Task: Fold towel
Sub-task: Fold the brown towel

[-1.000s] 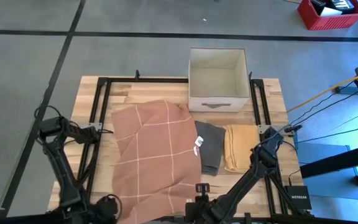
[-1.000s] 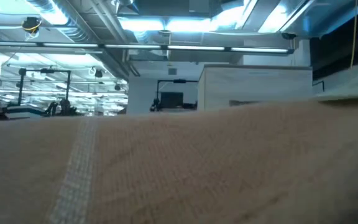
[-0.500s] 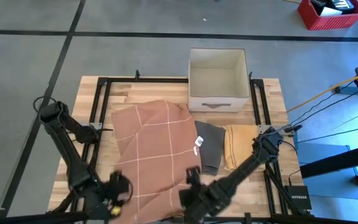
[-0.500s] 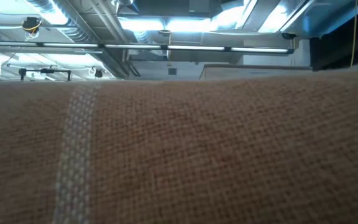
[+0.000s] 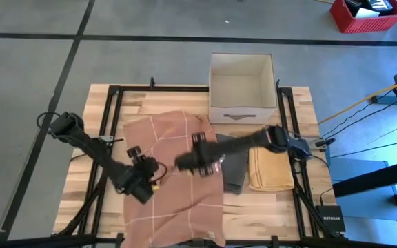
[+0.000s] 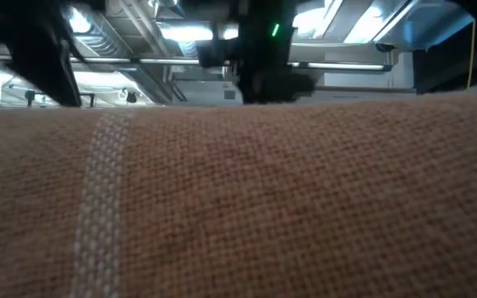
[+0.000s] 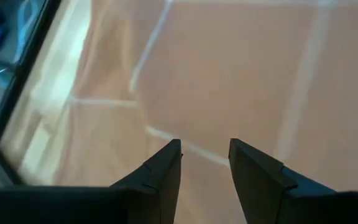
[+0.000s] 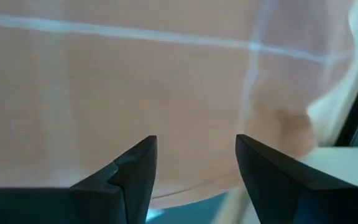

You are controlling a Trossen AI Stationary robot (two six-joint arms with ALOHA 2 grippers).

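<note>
A wooden table [image 5: 102,103] framed by black rails stands on a grey floor; nearest the camera's edge, the terracotta towel [image 5: 178,200] with pale grid lines lies spread across the table's middle, its near hem running off the front edge; over it the left gripper [image 5: 148,180] hovers with fingers parted and empty, and the right gripper [image 5: 188,162] hangs beside it, jaws likewise apart, holding nothing; to the right lie a folded grey cloth [image 5: 231,162] and a folded mustard cloth [image 5: 269,164]; beyond them sits an open white box [image 5: 242,86]. The towel looks light, soft and limp, best pinched at two corners; "NETGEAR" shows on a black box at the right.
</note>
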